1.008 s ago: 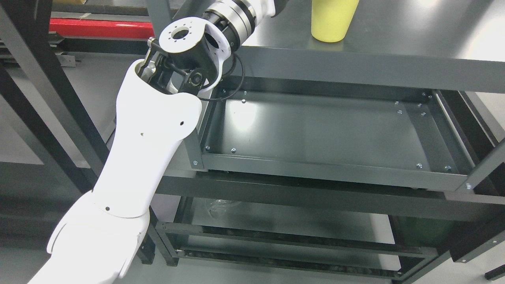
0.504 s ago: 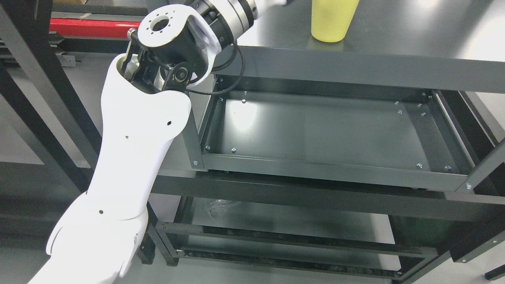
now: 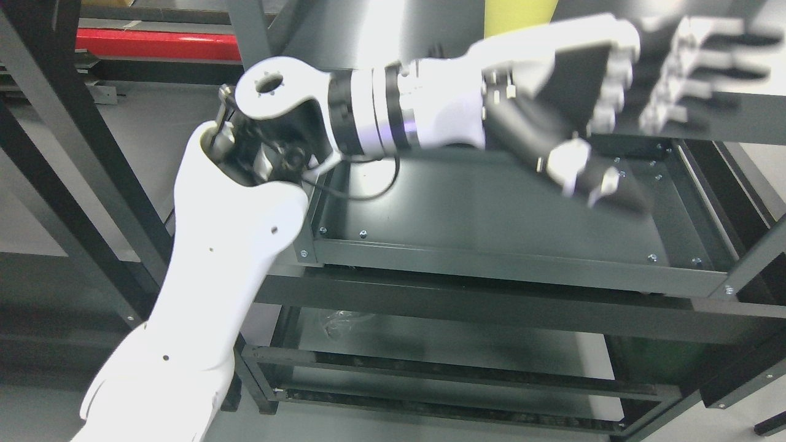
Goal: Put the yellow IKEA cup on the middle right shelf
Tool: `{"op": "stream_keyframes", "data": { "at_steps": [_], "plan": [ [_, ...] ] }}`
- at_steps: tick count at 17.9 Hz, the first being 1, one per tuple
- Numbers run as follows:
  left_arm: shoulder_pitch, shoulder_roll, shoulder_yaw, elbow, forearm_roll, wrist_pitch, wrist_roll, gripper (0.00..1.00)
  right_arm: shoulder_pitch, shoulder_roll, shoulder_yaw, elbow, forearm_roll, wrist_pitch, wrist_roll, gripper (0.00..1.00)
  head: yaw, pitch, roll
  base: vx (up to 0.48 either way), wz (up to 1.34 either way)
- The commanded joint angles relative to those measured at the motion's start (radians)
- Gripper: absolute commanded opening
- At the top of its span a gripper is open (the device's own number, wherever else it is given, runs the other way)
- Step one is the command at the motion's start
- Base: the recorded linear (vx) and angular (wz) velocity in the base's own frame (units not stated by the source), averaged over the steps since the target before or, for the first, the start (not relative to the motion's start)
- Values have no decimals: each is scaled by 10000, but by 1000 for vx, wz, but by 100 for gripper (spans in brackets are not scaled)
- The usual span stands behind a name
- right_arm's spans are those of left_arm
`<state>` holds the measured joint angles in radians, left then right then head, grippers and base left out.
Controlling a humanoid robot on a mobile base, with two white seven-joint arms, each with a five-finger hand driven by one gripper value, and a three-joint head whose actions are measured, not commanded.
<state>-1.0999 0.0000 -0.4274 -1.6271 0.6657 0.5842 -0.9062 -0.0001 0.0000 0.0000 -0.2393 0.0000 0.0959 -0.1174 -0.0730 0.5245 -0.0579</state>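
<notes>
Swung down and across since half a second ago: left arm [image 3: 202, 276], then bent up toward the top edge with its hand out of sight, now stretched rightward over the shelving, wrist and hand fully in view and smeared by motion blur. Camera view unchanged.

Dark grey metal shelving unit [image 3: 509, 270] filling most of the view, bolted at the corners, glossy enough to throw back a ceiling light. Middle shelf tray [image 3: 466, 215] bare of objects, lower tiers beneath it, something clear and crumpled on one of them, too dim to identify. Pale grey floor [image 3: 37, 227] at left, a black frame post [image 3: 80, 172] slanting across it, a red bar [image 3: 153, 44] at upper left. No readable writing or brand mark anywhere.

Left robot hand [image 3: 620, 104] spread open above the tray's right part, fingers [image 3: 694, 67] extended and apart, thumb lower, holding nothing.

Yellow IKEA cup [image 3: 522, 15] on the top shelf, only a plain matte-yellow patch visible at the top edge, the rest hidden behind the forearm.
</notes>
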Motion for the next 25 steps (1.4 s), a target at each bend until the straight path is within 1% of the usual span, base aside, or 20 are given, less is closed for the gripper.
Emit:
{"op": "stream_keyframes", "data": {
  "at_steps": [1,3,4,5,8,9,10,12,13,14,16,19,21,22,23,25],
  "plan": [
    [1762,174,-2303,-495,-15,-12,-602,95,139,-175,169,0,-245,-23,8,99,0,0,0,0,0],
    [2390,174,-2903,-404,-152,-28,-511,96,139,-175,169,0,-245,-23,8,99,0,0,0,0,0],
    [2667,174,-2844,-236,-487,-43,-434,98,139,-175,169,0,-245,-23,8,99,0,0,0,0,0],
    [2973,174,-2570,221,-1220,-210,-8,98,139,-175,169,0,-245,-23,8,99,0,0,0,0,0],
    [3757,174,-1374,1250,-2818,-1373,1647,99,139,-175,169,0,-245,-23,8,99,0,0,0,0,0],
    [4017,174,-885,1724,-3248,-2259,2670,99,139,-175,169,0,-245,-23,8,99,0,0,0,0,0],
    [4202,174,-440,1957,-3480,-2875,3683,99,139,-175,169,0,-245,-23,8,99,0,0,0,0,0],
    [4524,174,69,2005,-3803,-3462,5205,99,139,-175,169,0,-245,-23,8,99,0,0,0,0,0],
    [4693,174,299,1960,-3850,-3813,5925,99,139,-175,169,0,-245,-23,8,99,0,0,0,0,0],
    [4861,174,453,1898,-3865,-4166,6358,99,139,-175,169,0,-245,-23,8,99,0,0,0,0,0],
    [5260,174,805,1441,-3881,-4567,6516,99,139,-175,169,0,-245,-23,8,100,0,0,0,0,0],
    [5858,174,1037,261,-3927,-4614,6546,99,139,-175,169,0,-245,-23,8,99,0,0,0,0,0],
    [6501,174,1007,-476,-4597,-4675,6699,99,139,-175,169,0,-245,-23,8,99,0,0,0,0,0],
    [6732,174,976,-662,-4966,-4949,6973,99,139,-175,169,0,-245,-23,8,99,0,0,0,0,0],
    [6917,174,930,-740,-5259,-5301,7538,99,139,-175,169,0,-245,-23,8,99,0,0,0,0,0],
    [7163,174,823,-756,-5674,-5626,9252,99,139,-175,169,0,-245,-23,8,100,0,0,0,0,0]
  ]
}}
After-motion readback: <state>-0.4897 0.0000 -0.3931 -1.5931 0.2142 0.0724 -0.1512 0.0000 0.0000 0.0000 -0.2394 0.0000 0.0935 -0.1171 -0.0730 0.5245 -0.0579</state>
